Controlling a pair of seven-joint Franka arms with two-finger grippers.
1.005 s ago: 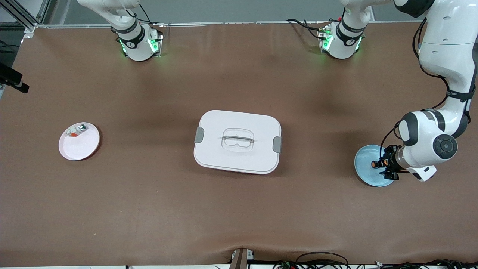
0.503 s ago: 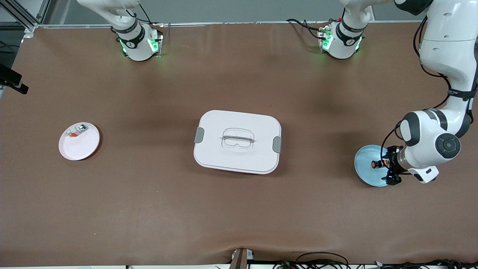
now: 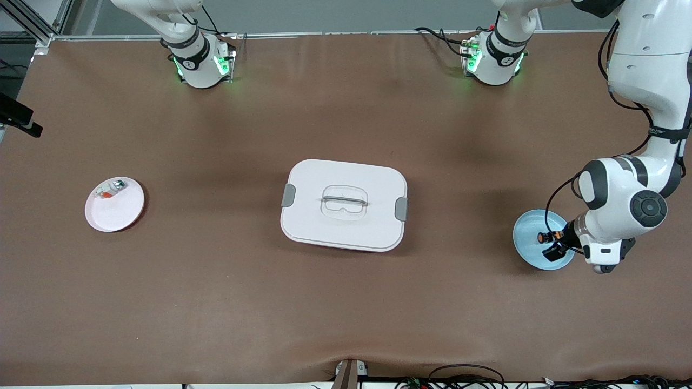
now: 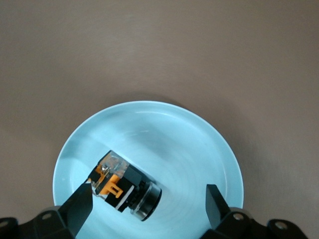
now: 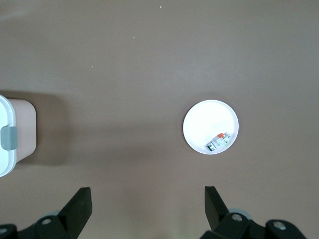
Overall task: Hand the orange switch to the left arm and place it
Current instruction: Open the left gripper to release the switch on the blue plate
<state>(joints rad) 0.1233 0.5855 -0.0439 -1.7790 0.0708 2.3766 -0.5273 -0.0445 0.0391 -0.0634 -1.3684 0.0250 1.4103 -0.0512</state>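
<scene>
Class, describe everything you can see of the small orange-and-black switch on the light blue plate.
The small orange-and-black switch lies on its side on the round light blue plate, at the left arm's end of the table. It looks plastic: a black body, a dark round end, and orange parts under a clear cover. The open left gripper straddles it; one fingertip is at its orange end, contact unclear.

From my console, the left gripper (image 4: 144, 206) shows only its two fingertips (image 4: 79, 206); the rest is cut off at the frame's edge. The right gripper (image 5: 144, 206) is clipped the same way. The box (image 5: 12, 137) is mostly cut off in the right wrist view. The orange switch (image 3: 545, 236) seems partly hidden under the left wrist.
</scene>
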